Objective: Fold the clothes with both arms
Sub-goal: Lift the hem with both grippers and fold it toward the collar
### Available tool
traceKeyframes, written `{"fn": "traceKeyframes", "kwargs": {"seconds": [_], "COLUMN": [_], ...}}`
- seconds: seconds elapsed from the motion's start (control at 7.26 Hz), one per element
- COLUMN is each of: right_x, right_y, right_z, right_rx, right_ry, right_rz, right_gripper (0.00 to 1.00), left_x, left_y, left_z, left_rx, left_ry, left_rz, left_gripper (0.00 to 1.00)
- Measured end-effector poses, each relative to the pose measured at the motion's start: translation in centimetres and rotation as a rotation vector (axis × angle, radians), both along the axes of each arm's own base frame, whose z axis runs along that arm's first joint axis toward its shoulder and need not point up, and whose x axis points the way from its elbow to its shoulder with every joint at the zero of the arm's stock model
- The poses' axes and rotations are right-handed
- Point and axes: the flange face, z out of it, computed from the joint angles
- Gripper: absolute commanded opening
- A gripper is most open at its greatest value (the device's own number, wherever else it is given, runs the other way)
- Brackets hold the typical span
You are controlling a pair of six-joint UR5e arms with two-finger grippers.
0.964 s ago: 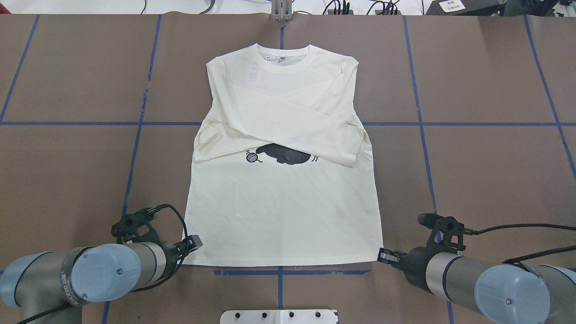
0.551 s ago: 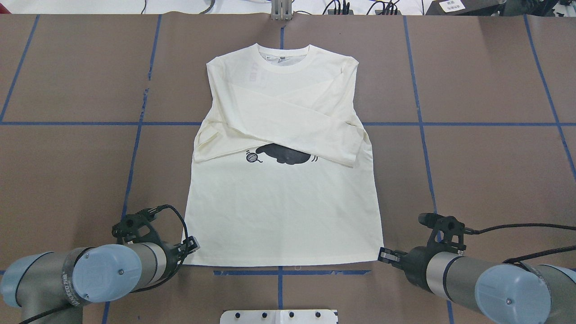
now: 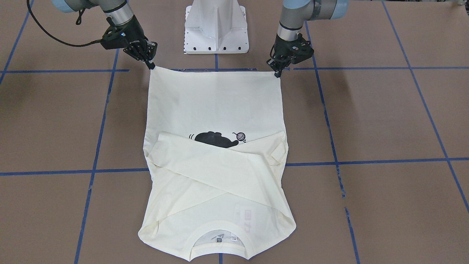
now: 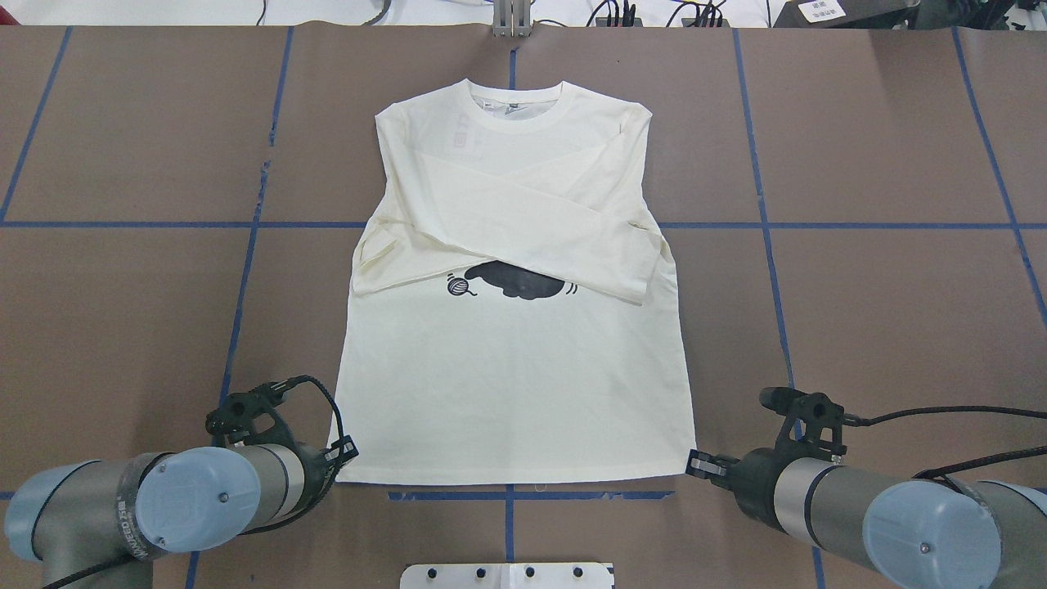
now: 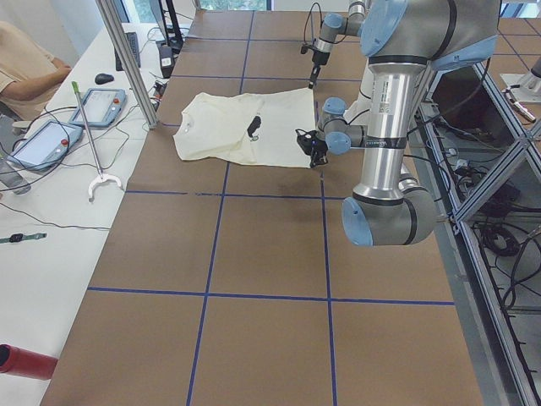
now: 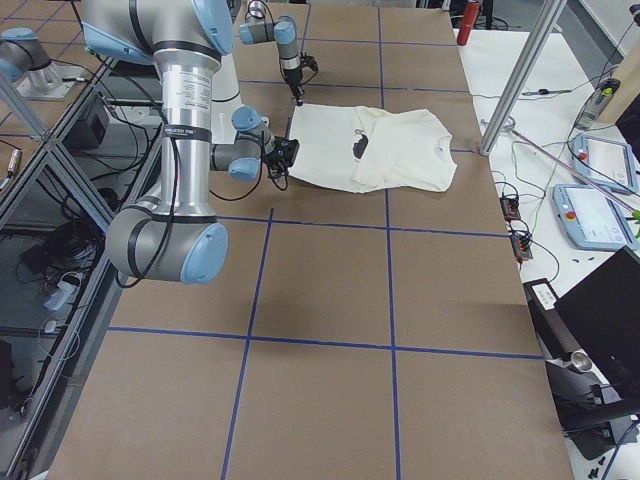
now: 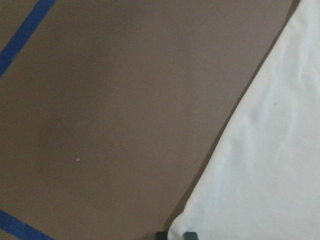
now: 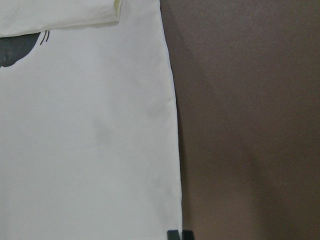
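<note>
We see the cream-white T-shirt lying flat, front up, in the middle of the brown table; its collar is on the far side from the robot and its hem on the near side; both sleeves are folded across the chest and cover the upper part of the black cat print. The left gripper sits low at the hem's left corner; in its wrist view the fingertips stand a narrow gap apart with the corner of cloth between them, though we cannot tell whether they pinch it. The right gripper is at the hem's right corner; its fingertips are drawn nearly together on that corner; the cloth is held raised off the table there. Blue tape lines cross the table.
</note>
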Motion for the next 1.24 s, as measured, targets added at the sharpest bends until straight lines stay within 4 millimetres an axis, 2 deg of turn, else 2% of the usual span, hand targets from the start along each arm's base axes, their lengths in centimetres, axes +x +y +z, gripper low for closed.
{"fn": "traceKeyframes", "kwargs": {"seconds": [0.28,0.55,0.69,0.96,1.1,1.24], "right_x": [0.0,0.8,1.8,2.9,3.2,3.8], "right_y": [0.0,0.2,1.5,5.6,6.9,7.2], "right_z": [-0.1,-0.4,-0.7,-2.0,-2.6,-3.2], "right_rx": [0.000,0.003,0.006,0.010,0.011,0.015], "right_ry": [-0.002,-0.007,-0.010,-0.030,-0.042,-0.052], "right_rz": [0.000,0.000,-0.021,-0.105,-0.135,-0.145], "right_gripper": [0.00,0.00,0.00,0.00,0.00,0.00], "left_x": [-0.4,-2.5,-3.7,-6.5,-7.6,-8.4], "left_y": [0.1,0.5,1.0,4.0,5.4,6.2], "left_z": [-0.8,-3.8,-5.3,-8.1,-9.3,-10.4], "left_rx": [0.003,0.014,0.014,-0.006,-0.021,-0.030], "left_ry": [0.015,0.078,0.111,0.158,0.177,0.199], "left_rz": [0.005,0.005,0.007,0.038,0.052,0.056], "left_gripper": [0.00,0.00,0.00,0.00,0.00,0.00]}}
